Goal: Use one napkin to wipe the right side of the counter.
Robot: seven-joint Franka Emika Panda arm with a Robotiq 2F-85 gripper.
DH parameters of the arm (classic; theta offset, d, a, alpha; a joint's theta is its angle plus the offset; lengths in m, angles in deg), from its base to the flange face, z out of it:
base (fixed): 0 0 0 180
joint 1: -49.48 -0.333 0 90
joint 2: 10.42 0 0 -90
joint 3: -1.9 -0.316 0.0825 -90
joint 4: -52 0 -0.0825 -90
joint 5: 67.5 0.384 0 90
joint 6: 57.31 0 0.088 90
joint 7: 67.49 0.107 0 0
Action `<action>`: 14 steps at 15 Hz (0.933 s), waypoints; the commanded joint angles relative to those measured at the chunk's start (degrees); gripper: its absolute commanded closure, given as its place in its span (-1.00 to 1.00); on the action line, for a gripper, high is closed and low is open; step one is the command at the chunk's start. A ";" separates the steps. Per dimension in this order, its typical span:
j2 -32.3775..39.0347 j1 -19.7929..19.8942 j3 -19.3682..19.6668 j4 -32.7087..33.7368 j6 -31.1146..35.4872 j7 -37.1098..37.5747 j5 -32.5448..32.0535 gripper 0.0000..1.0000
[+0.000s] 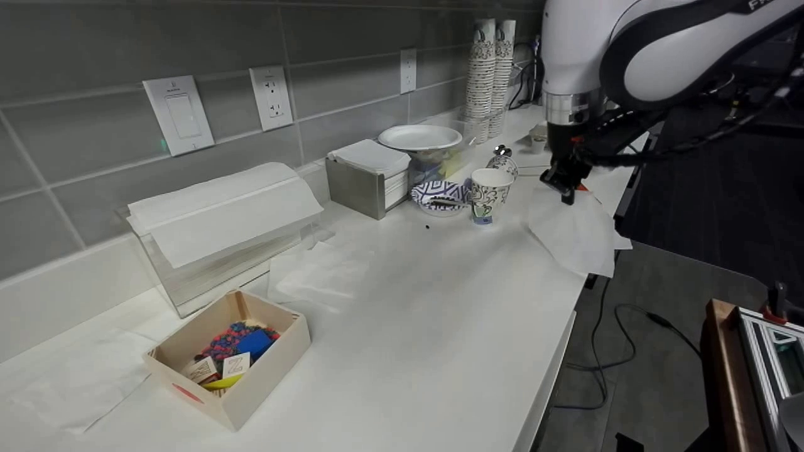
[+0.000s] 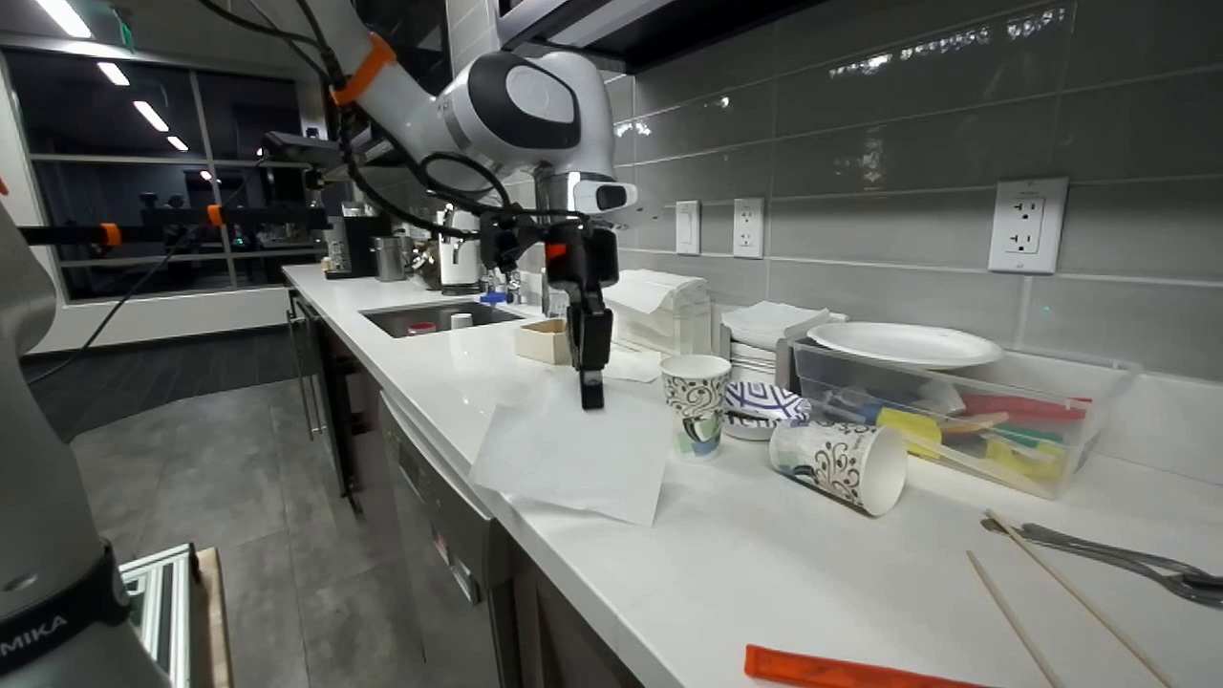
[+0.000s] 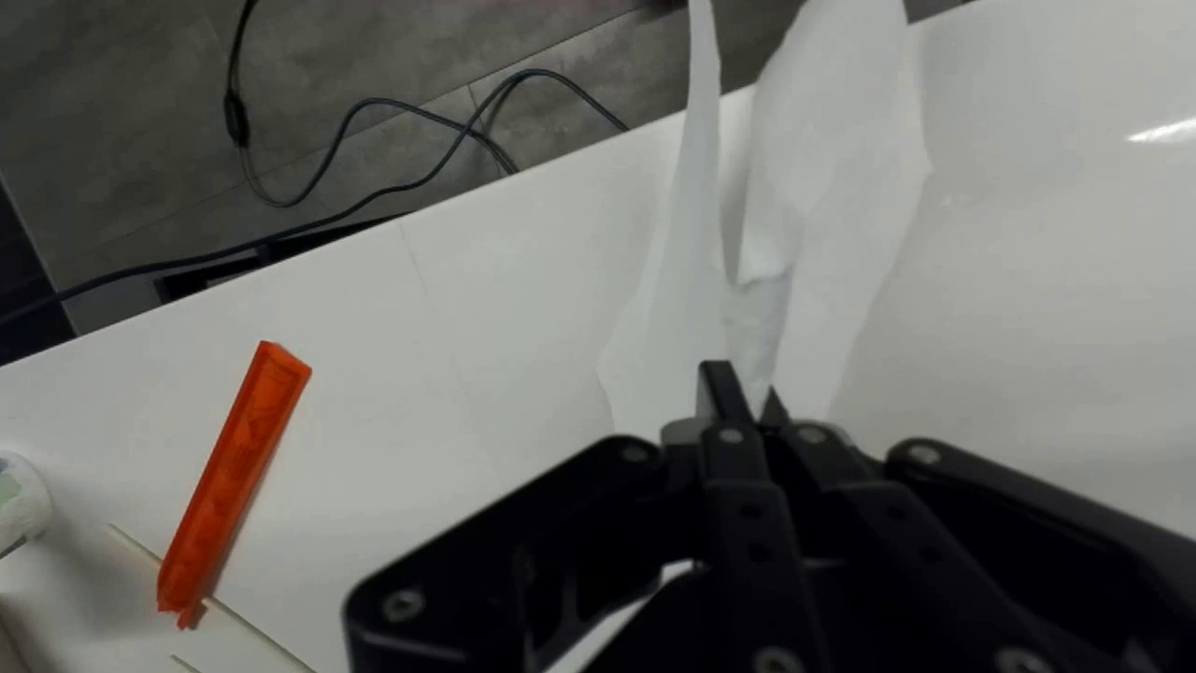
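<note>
Napkin (image 2: 573,461) hangs clenched in the jaws of the Robotiq gripper (image 3: 745,388), spread over the white countertop (image 1: 414,351) and past its front edge, near an upright patterned paper cup (image 2: 696,401).

Clad in rounded white shells (image 1: 573,47) with black trim (image 2: 487,96).
Wears an orange strap (image 2: 365,71), a silver ring (image 1: 568,108), thick, looping black cables (image 1: 628,160) and a dark band (image 2: 67,621) lettered "MIKA"; ends in a black claw (image 3: 749,391) with jointed links (image 3: 505,533) and silvery screws (image 3: 403,606).
</note>
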 commanded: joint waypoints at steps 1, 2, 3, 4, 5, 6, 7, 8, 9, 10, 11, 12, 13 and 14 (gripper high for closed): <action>2.14 3.85 2.22 1.06 6.83 -1.10 4.76 0.99; 2.79 4.85 2.41 1.48 9.01 1.90 4.11 0.99; 3.50 5.68 2.54 1.96 11.44 4.24 3.23 0.99; 3.94 6.40 2.55 2.08 14.26 6.89 2.11 0.99; 1.93 6.00 2.28 1.07 10.92 2.24 2.97 0.99; 2.31 6.34 2.40 1.22 11.68 2.56 2.85 0.97; 2.34 6.38 2.39 1.22 11.65 2.47 2.85 0.97; 2.30 6.35 2.27 1.22 11.65 2.47 2.84 0.97; 2.25 6.32 2.12 1.22 11.64 2.47 2.84 0.97; 2.24 6.31 2.07 1.22 11.63 2.47 2.84 0.97; 2.24 6.31 2.06 1.22 11.63 2.47 2.84 0.97; 2.24 6.31 2.06 1.22 11.63 2.47 2.84 0.97; 2.00 6.04 1.96 0.72 11.42 0.87 3.11 0.99; 2.25 6.14 2.01 0.49 12.46 0.33 2.51 0.99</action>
